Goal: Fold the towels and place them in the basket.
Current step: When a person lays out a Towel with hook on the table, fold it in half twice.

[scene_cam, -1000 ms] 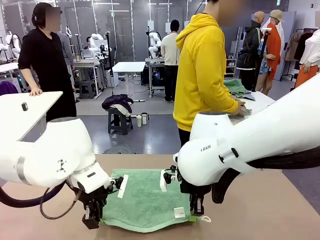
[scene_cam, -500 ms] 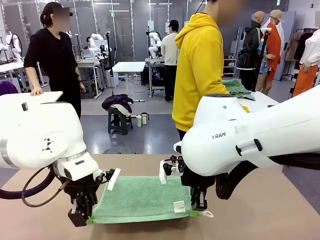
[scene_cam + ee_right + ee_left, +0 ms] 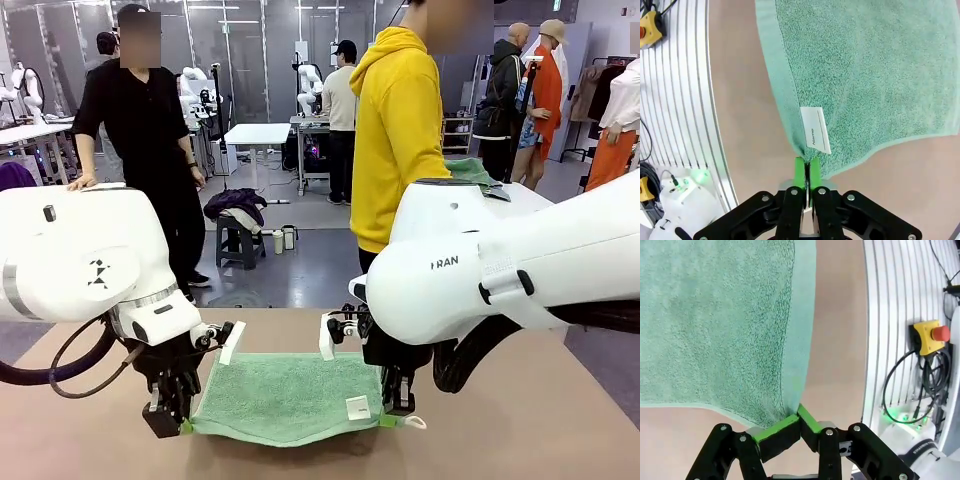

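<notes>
At six o'clock on the brown table (image 3: pixel 520 420): soft green terry towel (image 3: pixel 285 398), near edge raised and sagging between the grippers.
Left gripper (image 3: pixel 172 418): jaws pinching the towel's seven o'clock corner.
Right gripper (image 3: pixel 397 408): jaws pinching the five o'clock corner, beside the white label (image 3: pixel 357 407).
Change: near edge sits higher than a second ago.

Looks like a robotics lab to us. Right beside our left hand (image 3: pixel 799 417) there's a yellow box with a red emergency-stop button (image 3: pixel 932 334) and loose black cables (image 3: pixel 900 385). Well beyond the hand there are white work surfaces (image 3: pixel 256 133) on a grey floor (image 3: pixel 290 270), with people (image 3: pixel 150 150) standing about.
</notes>
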